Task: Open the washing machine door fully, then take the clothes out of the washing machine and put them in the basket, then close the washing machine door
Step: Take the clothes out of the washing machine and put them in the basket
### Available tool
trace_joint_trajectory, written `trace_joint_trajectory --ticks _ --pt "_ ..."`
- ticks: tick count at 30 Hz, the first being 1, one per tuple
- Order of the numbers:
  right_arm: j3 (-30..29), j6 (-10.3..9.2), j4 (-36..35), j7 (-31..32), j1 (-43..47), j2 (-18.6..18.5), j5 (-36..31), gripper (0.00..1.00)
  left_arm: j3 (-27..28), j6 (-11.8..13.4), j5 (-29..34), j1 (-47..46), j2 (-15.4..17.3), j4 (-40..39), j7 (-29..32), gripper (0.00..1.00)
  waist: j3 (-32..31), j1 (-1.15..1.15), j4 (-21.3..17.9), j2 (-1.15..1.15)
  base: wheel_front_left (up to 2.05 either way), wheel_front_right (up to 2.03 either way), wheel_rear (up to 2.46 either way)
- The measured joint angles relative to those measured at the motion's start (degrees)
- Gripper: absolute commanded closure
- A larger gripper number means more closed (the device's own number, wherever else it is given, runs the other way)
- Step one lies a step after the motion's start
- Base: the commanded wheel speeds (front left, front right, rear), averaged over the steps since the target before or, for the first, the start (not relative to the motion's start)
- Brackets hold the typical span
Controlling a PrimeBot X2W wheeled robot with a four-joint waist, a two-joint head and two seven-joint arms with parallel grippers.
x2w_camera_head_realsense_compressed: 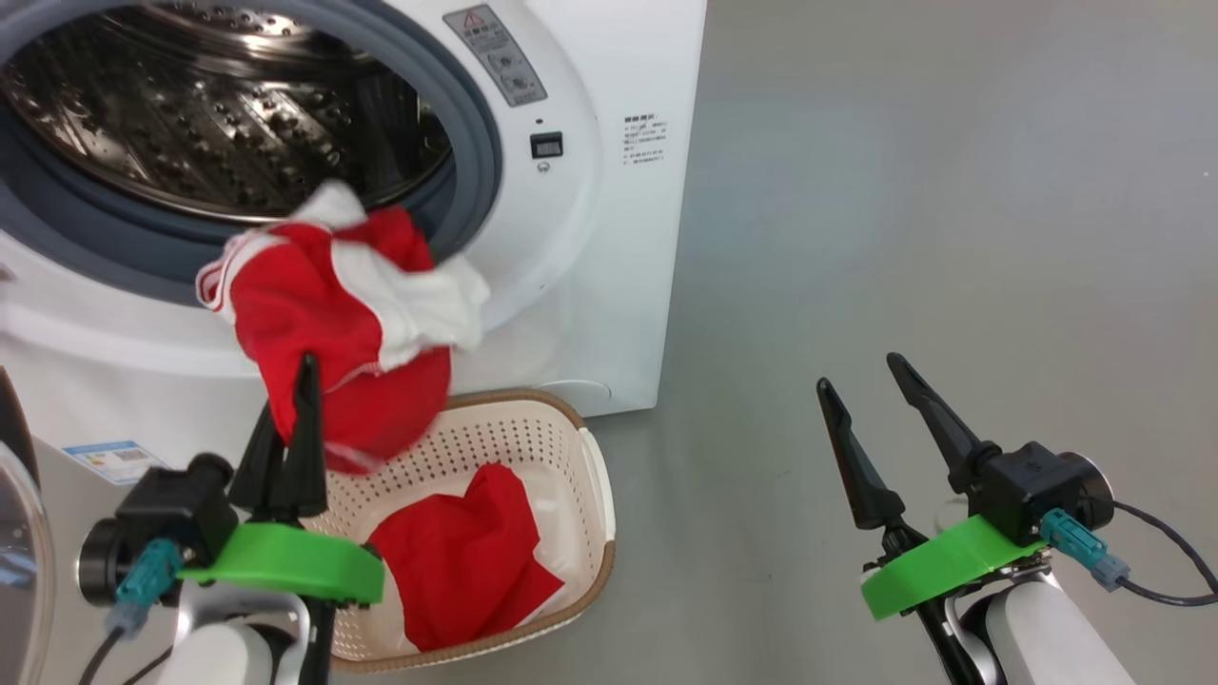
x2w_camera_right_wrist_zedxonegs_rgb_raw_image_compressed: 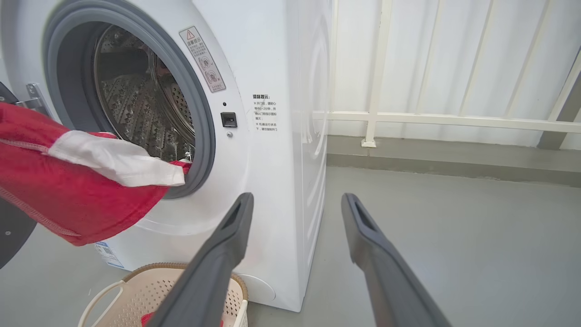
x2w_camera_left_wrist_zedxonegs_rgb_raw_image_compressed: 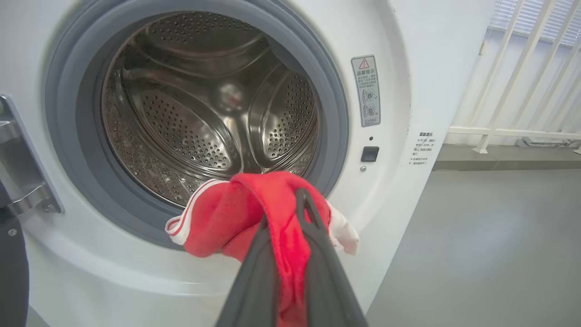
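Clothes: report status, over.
Left gripper shut on red garment at washing machine mouth. Right gripper open, idle. Second garment in basket. Path to basket clear.

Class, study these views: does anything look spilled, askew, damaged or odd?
Nothing stands out. The left gripper is shut on one red garment before the washing machine opening; a second garment lies inside the upright basket.

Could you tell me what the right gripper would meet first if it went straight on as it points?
Likely the front corner of the washing machine ahead of the right gripper, though depth is unclear.
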Motion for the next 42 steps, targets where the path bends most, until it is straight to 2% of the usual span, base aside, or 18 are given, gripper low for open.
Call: trace_joint_trajectory --ticks 16,22,26,42 --pt "-0.3 0.0 -0.7 0.0 0.8 0.0 0.5 0.0 -1.3 3.9 0.6 8.3 0.3 -14.4 4.2 1.0 -1.5 0.0 -0.4 0.0 0.0 0.0 0.0" --pt "-0.4 0.0 -1.2 0.0 0.8 0.0 1.0 0.0 -2.2 3.9 0.7 8.7 0.2 -14.4 5.1 1.0 -0.3 0.0 -0.3 0.0 0.0 0.0 0.0" --pt "-0.3 0.0 -1.3 0.0 0.7 0.0 1.0 0.0 -2.5 3.7 -0.6 7.2 -0.7 -9.0 5.0 1.0 1.2 0.0 -0.1 0.0 0.0 0.0 0.0" --pt "-0.1 0.0 -2.4 0.0 -2.6 0.1 1.0 0.0 -3.7 -2.8 -3.7 -12.4 -4.6 24.9 -0.9 1.0 10.6 0.0 -0.6 0.0 0.0 0.0 0.0"
